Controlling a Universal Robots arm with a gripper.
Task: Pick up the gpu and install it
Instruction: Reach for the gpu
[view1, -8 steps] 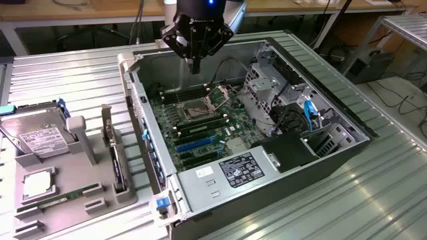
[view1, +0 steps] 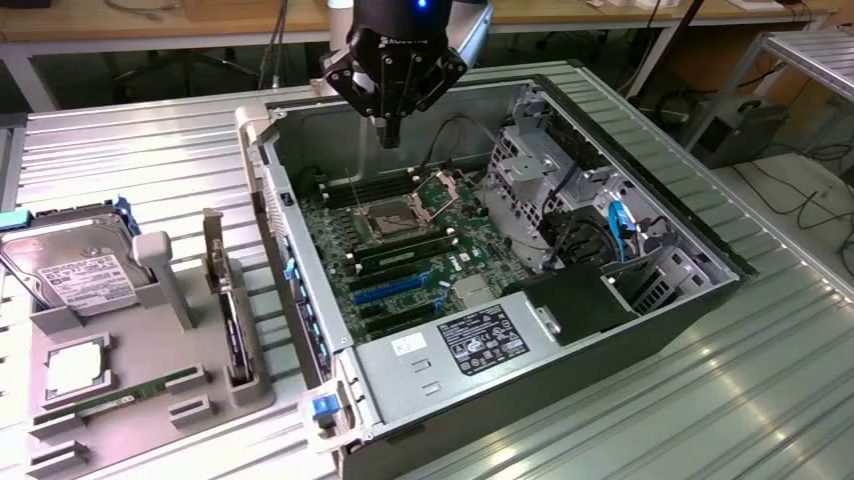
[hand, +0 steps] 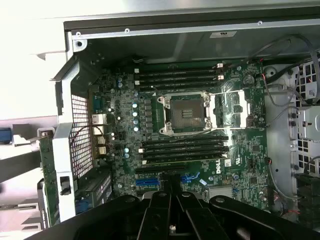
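Corrugated metal table (view1: 120, 150), open computer case (view1: 627, 200). Gripper (view1: 390, 135), clenched empty, is held over the motherboard (view1: 400, 250); gpu (view1: 230, 320) is racked upright at the exterior view's left. Risk: gpu tilted by an off-centre grasp.

Workshop around a ribbed metal table (view1: 747, 400)
We see a wooden bench (view1: 174, 22) along the top of the frame, a metal rack (view1: 814, 50) upper right, and cables (view1: 814, 200) on the pale floor (view1: 747, 185).

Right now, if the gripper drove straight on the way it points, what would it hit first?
The gripper would most likely meet the motherboard in the open case, near its CPU socket; depth is unclear.
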